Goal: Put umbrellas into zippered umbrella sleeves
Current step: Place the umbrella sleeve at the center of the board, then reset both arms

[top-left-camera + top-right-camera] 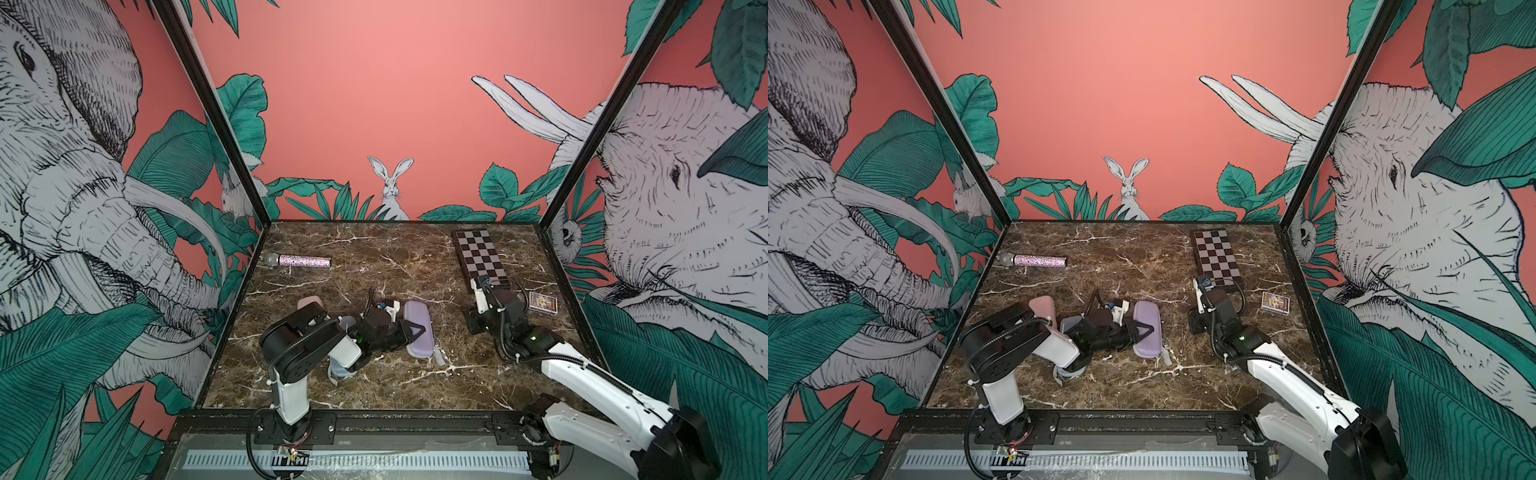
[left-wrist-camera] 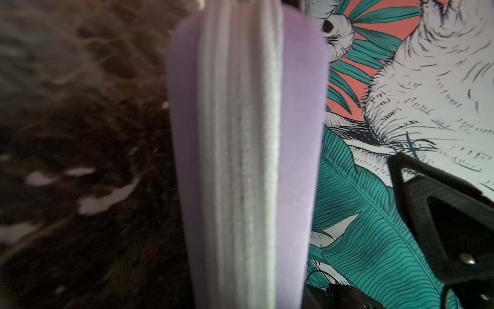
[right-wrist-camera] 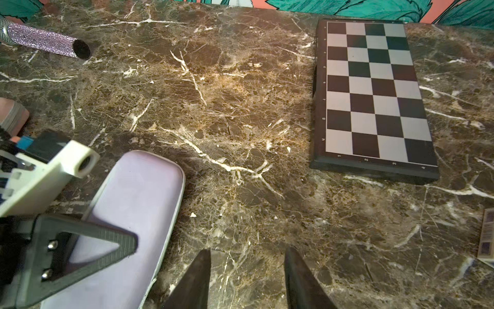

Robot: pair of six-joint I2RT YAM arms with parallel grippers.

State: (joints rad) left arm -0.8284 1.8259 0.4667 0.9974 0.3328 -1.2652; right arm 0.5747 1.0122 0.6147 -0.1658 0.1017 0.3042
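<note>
A closed lilac sleeve [image 1: 420, 332] [image 1: 1148, 320] lies mid-table. My left gripper [image 1: 415, 332] reaches across it sideways. Its upper finger [image 3: 88, 240] rests on the shell. In the left wrist view the sleeve [image 2: 240, 160] shows edge-on, with that finger [image 2: 427, 208] against it. The other finger is hidden. My right gripper [image 3: 247, 256] [image 1: 473, 324] is open over bare marble, right of the lilac sleeve [image 3: 133, 203]. A pink sleeve [image 1: 309, 300] and a blue sleeve [image 1: 1069, 322] lie partly hidden behind the left arm. No umbrellas show.
A glittery microphone [image 1: 299, 261] lies at the back left. A checkered board [image 1: 480, 257] sits at the back right, just beyond the right wrist. A small card box [image 1: 542, 302] lies near the right wall. Patterned walls close in three sides.
</note>
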